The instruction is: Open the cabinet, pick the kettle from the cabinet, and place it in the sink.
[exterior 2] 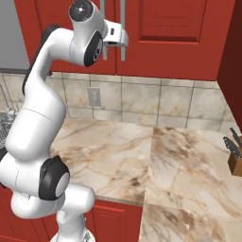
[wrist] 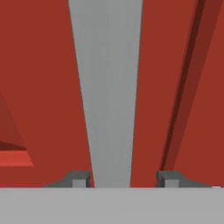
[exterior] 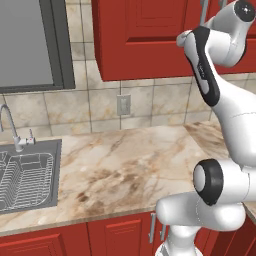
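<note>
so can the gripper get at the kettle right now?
Probably not. The cabinet doors look closed, so anything inside is shut away. The gripper straddles a silver bar handle, with a gap on one side; the door must open first.

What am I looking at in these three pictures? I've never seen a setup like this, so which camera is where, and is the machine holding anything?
This is a rendered kitchen with a white robot arm on a driving base. Two pictures come from cameras on the base, behind the arm to its left and right; the third looks along the gripper itself.

The arm reaches up to the red cabinet above the marble counter. In the hand view, a silver bar handle runs between the two dark fingertips; the left one sits against it, the right one stands apart, so the handle is not clamped yet. The cabinet doors look closed.

On the left base view, the sink holds a wire dish rack beside a faucet. A knife block stands at the counter's right edge.
</note>
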### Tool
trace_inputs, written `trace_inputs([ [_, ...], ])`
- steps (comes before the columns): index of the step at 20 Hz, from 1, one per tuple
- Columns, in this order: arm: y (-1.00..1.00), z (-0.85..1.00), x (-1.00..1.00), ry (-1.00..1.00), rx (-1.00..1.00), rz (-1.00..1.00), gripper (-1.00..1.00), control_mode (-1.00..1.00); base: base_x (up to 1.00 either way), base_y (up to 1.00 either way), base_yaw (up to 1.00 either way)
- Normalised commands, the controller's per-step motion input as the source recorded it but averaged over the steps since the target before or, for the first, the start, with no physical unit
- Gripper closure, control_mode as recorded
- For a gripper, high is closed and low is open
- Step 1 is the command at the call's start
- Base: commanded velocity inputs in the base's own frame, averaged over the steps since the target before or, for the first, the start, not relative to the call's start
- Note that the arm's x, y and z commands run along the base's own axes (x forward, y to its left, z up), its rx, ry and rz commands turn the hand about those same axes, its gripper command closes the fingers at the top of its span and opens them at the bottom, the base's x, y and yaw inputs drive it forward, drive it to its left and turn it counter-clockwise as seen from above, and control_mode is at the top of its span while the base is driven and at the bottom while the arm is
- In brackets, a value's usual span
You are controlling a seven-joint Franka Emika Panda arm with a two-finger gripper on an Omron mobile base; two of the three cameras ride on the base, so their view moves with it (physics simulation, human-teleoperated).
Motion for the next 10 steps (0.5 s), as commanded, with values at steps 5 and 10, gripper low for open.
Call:
trace_inputs([
  [5, 0.34, -0.01, 0.16, -0.03, 0.0, 0.0, 1.0, -1.0, 0.0, 0.0, 0.0],
  [10, 0.48, 0.0, 0.04, -0.03, 0.0, 0.01, 1.0, -1.0, 0.0, 0.0, 0.0],
])
